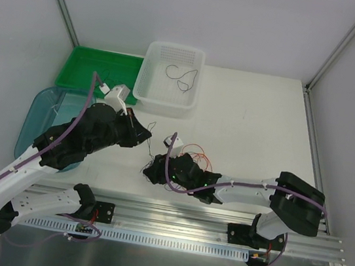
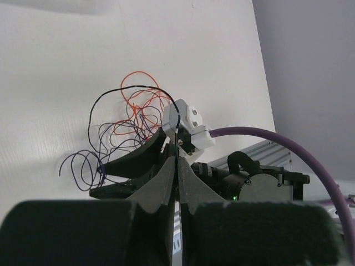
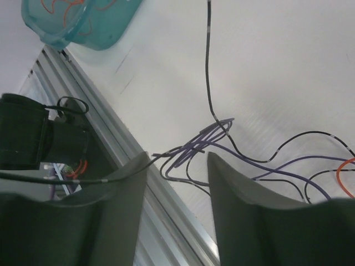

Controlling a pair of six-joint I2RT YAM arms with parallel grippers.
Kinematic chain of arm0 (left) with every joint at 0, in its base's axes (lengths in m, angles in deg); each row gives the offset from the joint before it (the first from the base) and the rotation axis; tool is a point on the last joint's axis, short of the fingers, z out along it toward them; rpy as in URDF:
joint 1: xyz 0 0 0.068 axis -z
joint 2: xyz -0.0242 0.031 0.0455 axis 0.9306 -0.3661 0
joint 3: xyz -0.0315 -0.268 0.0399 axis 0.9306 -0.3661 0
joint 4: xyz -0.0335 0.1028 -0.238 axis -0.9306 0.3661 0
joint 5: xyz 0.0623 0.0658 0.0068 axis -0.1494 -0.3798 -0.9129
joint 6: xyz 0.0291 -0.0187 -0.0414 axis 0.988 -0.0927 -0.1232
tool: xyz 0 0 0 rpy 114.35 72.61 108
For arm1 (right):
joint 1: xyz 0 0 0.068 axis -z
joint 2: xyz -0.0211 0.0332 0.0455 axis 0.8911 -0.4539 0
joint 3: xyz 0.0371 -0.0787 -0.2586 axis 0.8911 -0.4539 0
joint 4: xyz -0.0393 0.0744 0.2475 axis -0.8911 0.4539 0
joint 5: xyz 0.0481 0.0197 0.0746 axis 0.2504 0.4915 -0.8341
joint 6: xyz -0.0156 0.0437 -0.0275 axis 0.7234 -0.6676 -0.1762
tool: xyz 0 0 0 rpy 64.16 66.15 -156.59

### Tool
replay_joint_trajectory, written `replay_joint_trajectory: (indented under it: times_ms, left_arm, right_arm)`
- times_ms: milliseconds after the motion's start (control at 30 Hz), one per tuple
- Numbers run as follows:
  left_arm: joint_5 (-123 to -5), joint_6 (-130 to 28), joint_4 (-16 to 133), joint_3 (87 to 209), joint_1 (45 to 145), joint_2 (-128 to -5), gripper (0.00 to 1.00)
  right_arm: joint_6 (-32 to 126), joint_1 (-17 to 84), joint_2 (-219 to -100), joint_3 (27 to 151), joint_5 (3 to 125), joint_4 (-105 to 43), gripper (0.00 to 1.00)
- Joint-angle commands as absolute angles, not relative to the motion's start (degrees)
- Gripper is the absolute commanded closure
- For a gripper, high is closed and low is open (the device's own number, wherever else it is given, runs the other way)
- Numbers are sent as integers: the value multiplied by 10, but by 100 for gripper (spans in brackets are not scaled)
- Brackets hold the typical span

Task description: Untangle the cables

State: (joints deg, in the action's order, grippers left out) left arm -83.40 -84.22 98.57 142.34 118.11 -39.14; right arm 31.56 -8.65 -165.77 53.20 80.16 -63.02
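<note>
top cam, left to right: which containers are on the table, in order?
Teal tub → green tray → white basket. The cables lie nearer the arms and overlap the basket's span, so they are left out of the order.

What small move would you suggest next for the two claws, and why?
Probably shut the open right claw on the thin purple wire strands showing between its fingers: the left claw pinches a thin black wire strand, so anchoring the tangle lets it pull free.
</note>
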Motion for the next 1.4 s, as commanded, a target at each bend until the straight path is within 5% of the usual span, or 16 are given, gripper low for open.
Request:
replay_joint_trajectory:
  times_ms: [0,200,600,867,1100,1367]
  left_arm:
    - [-854,-859,965,1416,1189,-381,100]
    - [-922,-858,977,1374,1188,-324,100]
    - [-1125,-872,1168,1384,1187,-251,100]
    - [-1155,-891,1228,1387,1187,-242,100]
    - [-1155,-861,1247,1438,1187,-273,100]
    - [-1236,-851,1349,1598,1187,-299,100]
  right_arm:
    - [309,-87,-1659,534,823,-677,59]
    - [311,-70,-1591,498,870,-599,99]
    - [267,86,-1328,404,954,-372,99]
    - [292,237,-1170,421,978,-127,99]
    - [300,356,-1193,440,936,-8,99]
    - [293,568,-1230,394,743,-34,99]
